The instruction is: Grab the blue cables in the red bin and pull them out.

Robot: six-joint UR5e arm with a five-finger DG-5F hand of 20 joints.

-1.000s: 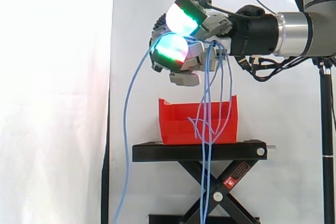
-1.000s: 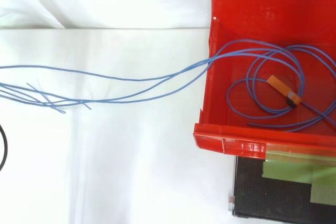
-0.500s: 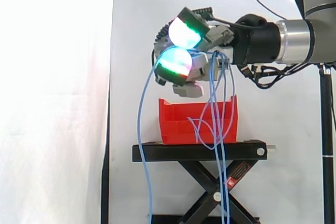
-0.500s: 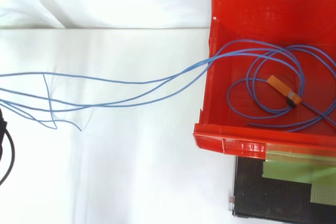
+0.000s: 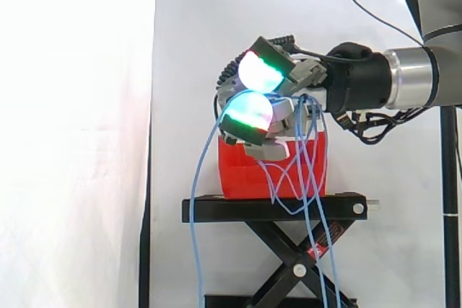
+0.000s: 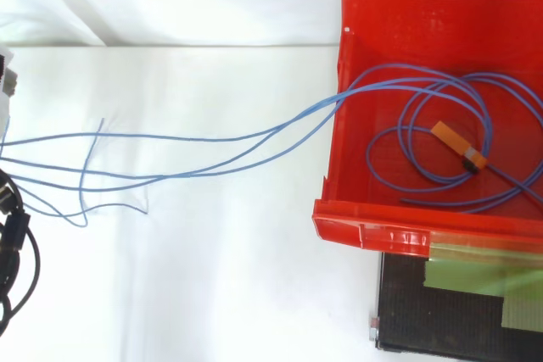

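Lower now, the hand [image 5: 289, 106] hangs just before the red bin [image 6: 373, 231], fingers [image 5: 258, 71] curled round the blue cables [image 6: 170, 136], which sag beneath them. Coils left inside could snag the rim and drag the bin over.

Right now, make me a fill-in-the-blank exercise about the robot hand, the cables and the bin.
1. The hand holds several thin ___ cables.
2. Their loops lie inside a ___ bin.
3. Among the loops lies a small ___ block.
4. The bin stands on a ___ scissor stand.
Missing words: blue, red, orange, black.
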